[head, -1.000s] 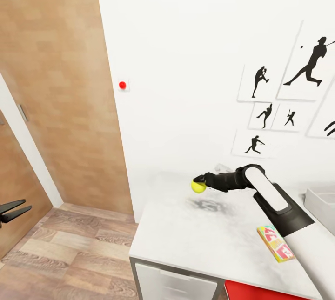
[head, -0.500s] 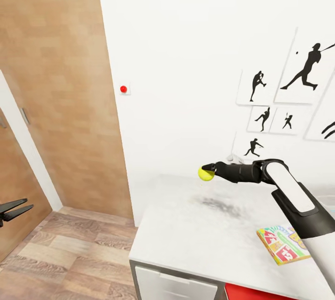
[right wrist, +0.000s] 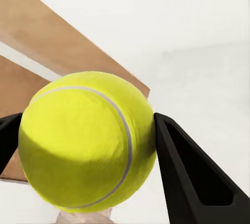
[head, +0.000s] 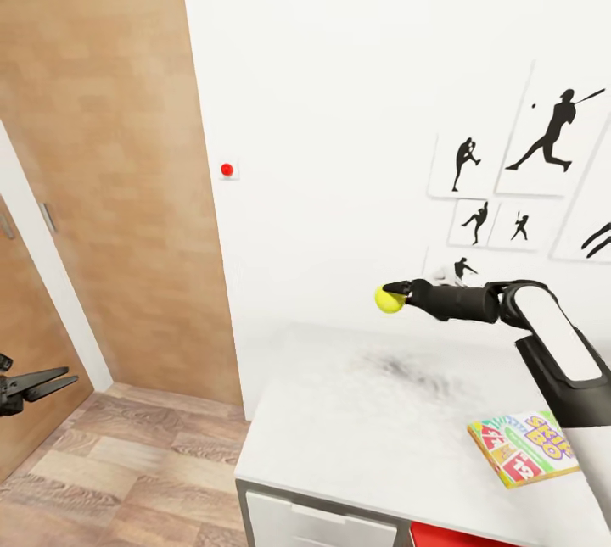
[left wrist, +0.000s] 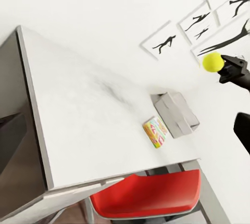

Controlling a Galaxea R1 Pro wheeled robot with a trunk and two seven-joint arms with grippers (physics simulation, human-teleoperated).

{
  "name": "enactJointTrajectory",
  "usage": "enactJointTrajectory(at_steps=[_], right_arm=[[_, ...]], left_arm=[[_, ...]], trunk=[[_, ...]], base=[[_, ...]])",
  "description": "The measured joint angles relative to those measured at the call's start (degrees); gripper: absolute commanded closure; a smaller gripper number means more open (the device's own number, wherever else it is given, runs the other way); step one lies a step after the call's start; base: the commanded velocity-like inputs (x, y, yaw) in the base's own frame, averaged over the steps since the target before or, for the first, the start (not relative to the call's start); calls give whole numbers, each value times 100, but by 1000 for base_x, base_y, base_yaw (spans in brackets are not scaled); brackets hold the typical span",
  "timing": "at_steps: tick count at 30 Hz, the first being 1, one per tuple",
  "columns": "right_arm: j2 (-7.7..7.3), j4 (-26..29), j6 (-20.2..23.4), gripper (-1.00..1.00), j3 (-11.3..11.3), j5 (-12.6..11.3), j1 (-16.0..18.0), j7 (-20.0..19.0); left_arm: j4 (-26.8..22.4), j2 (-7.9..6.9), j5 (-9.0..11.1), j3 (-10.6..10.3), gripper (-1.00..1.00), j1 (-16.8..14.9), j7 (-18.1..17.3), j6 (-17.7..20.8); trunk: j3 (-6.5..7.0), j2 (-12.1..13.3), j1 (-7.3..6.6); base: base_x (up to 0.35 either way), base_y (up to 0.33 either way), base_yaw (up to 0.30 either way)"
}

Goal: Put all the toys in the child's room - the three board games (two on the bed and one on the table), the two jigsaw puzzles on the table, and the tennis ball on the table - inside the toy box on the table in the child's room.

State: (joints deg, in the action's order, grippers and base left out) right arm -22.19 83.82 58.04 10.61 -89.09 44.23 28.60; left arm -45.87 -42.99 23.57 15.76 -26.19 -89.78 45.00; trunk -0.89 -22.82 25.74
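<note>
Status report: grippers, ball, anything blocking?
Right gripper shut on tennis ball, above table. Left gripper idle, open. Skip-Bo on table. Nothing blocking.

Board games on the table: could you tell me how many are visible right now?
1: the Skip-Bo box lies flat near the table's front right edge, beside the right arm. Others may be out of view.

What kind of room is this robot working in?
Likely a child's bedroom or playroom: black sports-silhouette pictures hang on the white wall, a Skip-Bo game box lies on the pale desk, and the floor is wood-plank.
</note>
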Motion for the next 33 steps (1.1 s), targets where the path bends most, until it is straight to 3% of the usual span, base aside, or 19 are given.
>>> enactJointTrajectory(at_steps=[3, 8, 33], right_arm=[[-13, -13, 169, 100, -331, -223, -23, 6], [-11, -45, 196, 100, -616, -276, -210, 31], [5, -90, 196, 100, -727, -330, -290, 36]], left_arm=[[-8, 2, 0, -7, -100, -2, 0, 0], [-17, 1, 0, -8, -100, -3, 0, 1], [-19, 3, 8, -11, -100, -5, 0, 1]], trunk=[[11, -1, 0], [15, -1, 1], [24, -2, 1]], base=[[0, 0, -6], [0, 0, -1], [0, 0, -14]])
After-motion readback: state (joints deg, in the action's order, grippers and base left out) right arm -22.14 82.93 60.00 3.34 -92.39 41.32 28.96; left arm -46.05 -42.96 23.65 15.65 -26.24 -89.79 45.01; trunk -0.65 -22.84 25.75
